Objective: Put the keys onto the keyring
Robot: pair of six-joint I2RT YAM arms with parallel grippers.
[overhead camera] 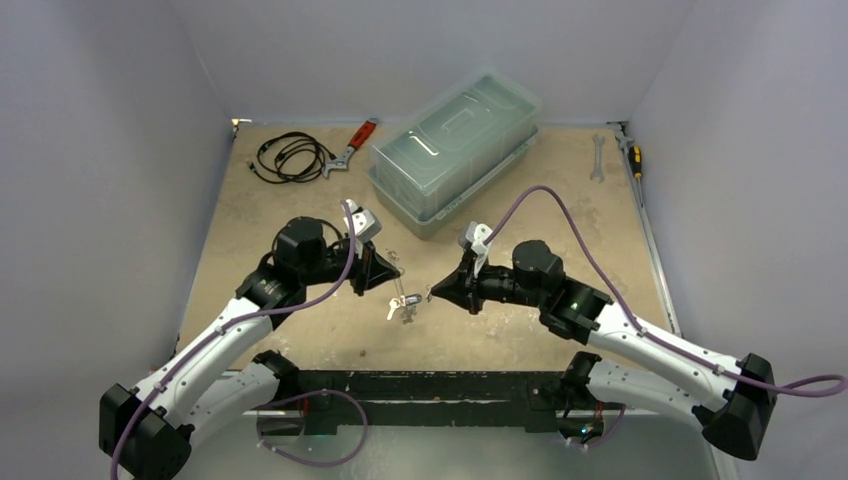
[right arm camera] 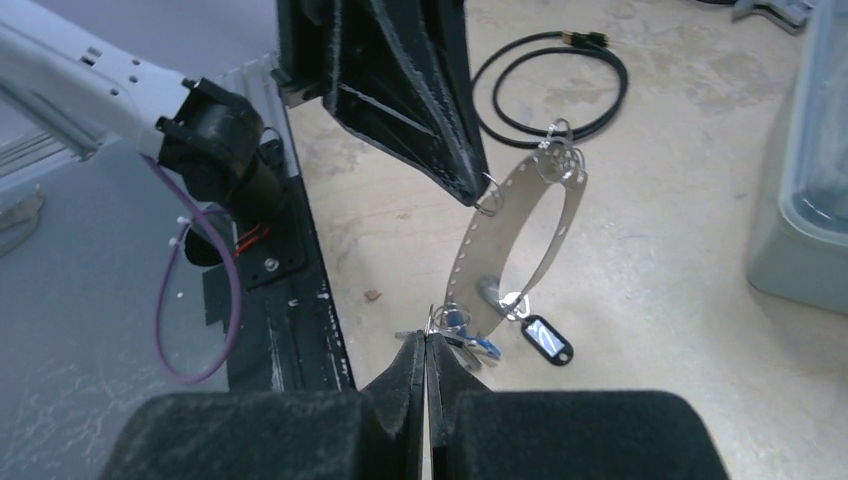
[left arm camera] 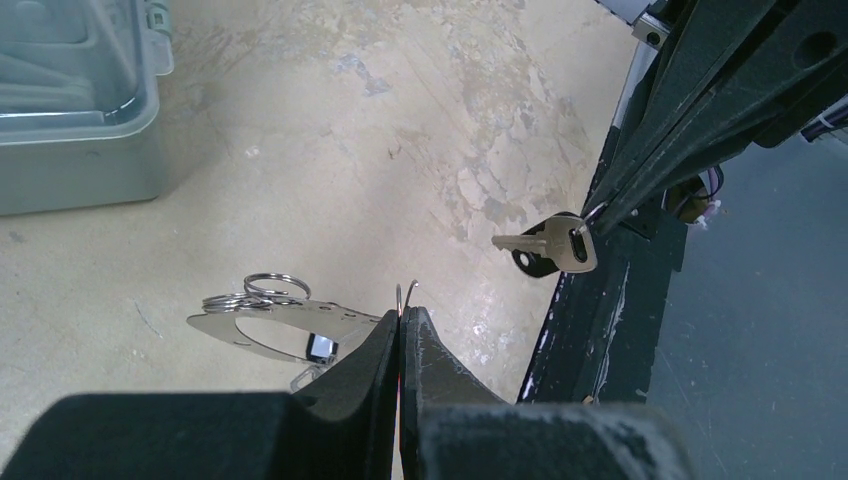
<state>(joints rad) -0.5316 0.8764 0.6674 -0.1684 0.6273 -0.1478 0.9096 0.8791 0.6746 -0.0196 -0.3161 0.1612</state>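
**Silver metal, threading step: handling notes and blind spots**

**Item.** Keyring [left arm camera: 300, 316]: a pale silvery oval loop of perforated strip metal. It hangs on edge below the left tool [left arm camera: 401, 315] and just ahead of the right tool [right arm camera: 425, 340], above the mottled beige surface [left arm camera: 330, 150].

**Companions.** Keys [left arm camera: 556, 246]: small silver metal keys with oblong plastic tags, one black [right arm camera: 548, 338] and one blue. Some hang at the loop's lower end; others sit at the right tool's tip.

**Left tool.** The jaws are fully closed, pinching a thin wire split ring [left arm camera: 406, 290] on the loop's rim.

**Right tool.** The jaws are fully closed on some of the keys, apparently by a small ring at the head.

**Handling, as judged.**
- The left tool should act as the fixed anchor, so the loop neither swings nor twists.
- The right tool should bring the key's hole to the open end of the wire and feed it along the curve in small, slow moves.
- A pull straight away from the left tool would likely tilt the loop or slip the pinch.

**Not legible.**
- The gap in the split ring cannot be made out.
- Both grips vanish between the dark fingers.
- The number of keys is uncertain, and the blue tag is partly hidden by the right tool.
- From above, the whole cluster is too small to read.
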